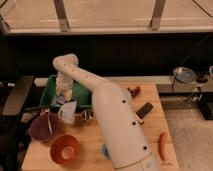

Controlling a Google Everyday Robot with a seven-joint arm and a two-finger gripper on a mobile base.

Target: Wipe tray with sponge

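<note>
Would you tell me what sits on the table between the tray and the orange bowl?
In the camera view, a white mug stands between the tray and the orange bowl. The gripper, shut, is down inside the tray.
</note>
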